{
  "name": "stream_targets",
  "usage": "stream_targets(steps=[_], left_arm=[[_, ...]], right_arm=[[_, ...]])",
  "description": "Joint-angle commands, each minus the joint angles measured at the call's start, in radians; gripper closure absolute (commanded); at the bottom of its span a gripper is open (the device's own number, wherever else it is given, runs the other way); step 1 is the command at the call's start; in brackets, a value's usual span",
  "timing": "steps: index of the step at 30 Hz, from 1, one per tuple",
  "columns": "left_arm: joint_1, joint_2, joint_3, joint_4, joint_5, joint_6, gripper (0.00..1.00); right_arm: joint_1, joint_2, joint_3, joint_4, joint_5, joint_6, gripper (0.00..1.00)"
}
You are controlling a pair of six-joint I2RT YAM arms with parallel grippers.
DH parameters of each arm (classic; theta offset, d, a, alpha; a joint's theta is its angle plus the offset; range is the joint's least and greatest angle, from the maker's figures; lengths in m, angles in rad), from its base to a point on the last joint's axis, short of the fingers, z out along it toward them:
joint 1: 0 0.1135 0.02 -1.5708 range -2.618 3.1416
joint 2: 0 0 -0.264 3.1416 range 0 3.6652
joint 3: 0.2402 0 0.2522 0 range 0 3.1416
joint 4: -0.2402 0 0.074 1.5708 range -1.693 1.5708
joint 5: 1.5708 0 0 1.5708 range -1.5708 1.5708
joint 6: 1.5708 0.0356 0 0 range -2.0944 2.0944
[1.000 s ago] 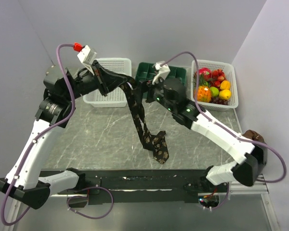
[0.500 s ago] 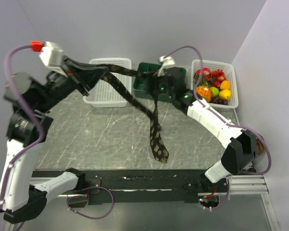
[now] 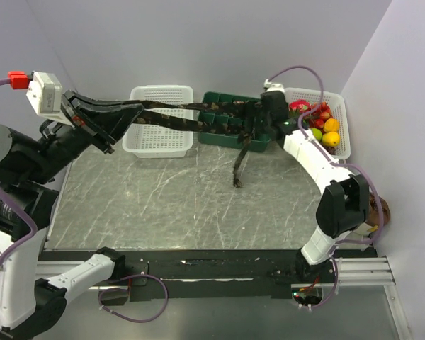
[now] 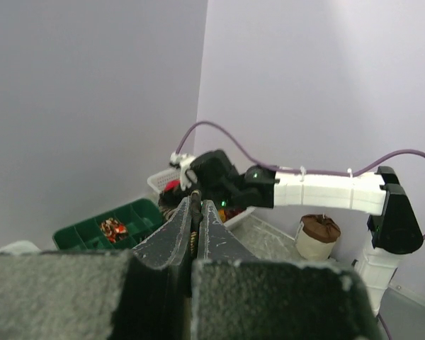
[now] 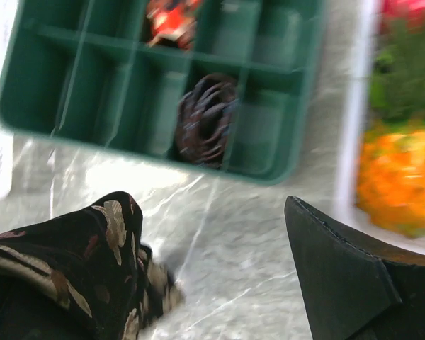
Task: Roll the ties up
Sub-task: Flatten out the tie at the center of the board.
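Left gripper [image 3: 137,110] now farther left of green tray [image 3: 211,139], fingers clamped on tie's folded middle, drawing tie taut across tray for rolling. Right gripper [image 3: 249,126] over tray, fingers apart, tie draped over it.

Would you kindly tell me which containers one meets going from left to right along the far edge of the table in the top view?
white basket → green divided tray → fruit basket
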Motion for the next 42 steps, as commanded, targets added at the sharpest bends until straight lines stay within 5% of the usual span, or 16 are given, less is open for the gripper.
stream_targets(steps=[1,7,13,24,37,42], left_arm=[[0.002,-0.033,0.038,0.060,-0.020,-0.007,0.99],[0.002,-0.025,-0.056,0.099,-0.038,-0.029,0.99],[0.002,-0.036,-0.216,0.129,-0.183,-0.072,0.99],[0.002,-0.168,-0.636,0.072,-0.513,-0.182,0.99],[0.003,-0.341,-0.907,0.003,-0.625,-0.174,0.99],[0.002,-0.343,-0.894,0.056,-0.436,-0.119,0.99]], right_arm=[[-0.093,-0.066,0.036,-0.043,0.031,-0.002,0.05],[-0.082,-0.198,-0.091,0.072,-0.438,-0.091,0.06],[-0.075,-0.228,-0.099,0.004,-0.606,-0.114,0.05],[0.028,-0.255,-0.232,-0.022,-0.546,-0.114,0.06],[0.155,-0.088,-0.286,0.041,-0.433,-0.024,0.09],[0.165,-0.080,-0.257,0.027,-0.399,-0.042,0.09]])
